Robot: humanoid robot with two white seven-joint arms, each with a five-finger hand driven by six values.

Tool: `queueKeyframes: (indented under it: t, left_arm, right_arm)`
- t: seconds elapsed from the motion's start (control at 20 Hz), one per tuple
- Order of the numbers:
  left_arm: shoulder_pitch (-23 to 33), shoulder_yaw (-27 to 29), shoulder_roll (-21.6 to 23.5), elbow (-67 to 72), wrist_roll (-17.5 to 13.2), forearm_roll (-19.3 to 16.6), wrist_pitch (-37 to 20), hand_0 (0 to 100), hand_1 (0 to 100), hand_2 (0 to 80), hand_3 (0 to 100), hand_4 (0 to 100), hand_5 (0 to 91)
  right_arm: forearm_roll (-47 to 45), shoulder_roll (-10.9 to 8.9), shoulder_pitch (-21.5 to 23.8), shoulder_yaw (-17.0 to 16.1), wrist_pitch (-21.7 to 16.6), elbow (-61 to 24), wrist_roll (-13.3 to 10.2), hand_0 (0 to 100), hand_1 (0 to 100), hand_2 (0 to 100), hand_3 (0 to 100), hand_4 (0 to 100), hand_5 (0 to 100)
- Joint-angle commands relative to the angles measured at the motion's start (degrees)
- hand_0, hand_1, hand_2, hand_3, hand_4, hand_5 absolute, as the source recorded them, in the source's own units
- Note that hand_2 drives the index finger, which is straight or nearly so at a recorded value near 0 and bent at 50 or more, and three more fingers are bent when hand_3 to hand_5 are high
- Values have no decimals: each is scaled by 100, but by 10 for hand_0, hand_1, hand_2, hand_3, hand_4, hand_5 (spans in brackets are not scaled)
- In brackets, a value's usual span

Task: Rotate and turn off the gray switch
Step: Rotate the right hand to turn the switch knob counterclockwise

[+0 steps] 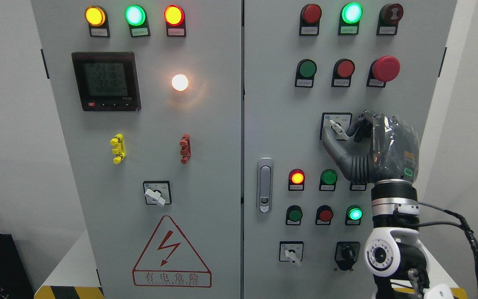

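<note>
On the right cabinet door, a gray rotary switch (337, 127) sits on a light square plate, its white lever tilted up-left to down-right. My right hand (344, 132) is raised in front of the panel, its arm coming up from the lower right. Thumb (331, 143) and forefinger (357, 123) close around the switch lever, thumb below-left and finger to the right. The hand covers the plate's lower-left part. My left arm does not show.
Similar gray switches sit at the left door's lower middle (156, 194) and the right door's bottom (292, 253), beside a black selector (348, 253). Lit lamps, push buttons, a red mushroom button (385, 68) and a door handle (264, 185) surround the hand.
</note>
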Motion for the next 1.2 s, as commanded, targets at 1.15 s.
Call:
queueKeyframes:
  t: [1.15]
  left_arm:
    - [-2, 184, 0, 132, 6, -44, 5, 120, 389, 0, 0, 0, 0]
  right_arm:
    - [-11, 88, -54, 115, 23, 99, -2, 436, 381, 736, 901, 775, 962]
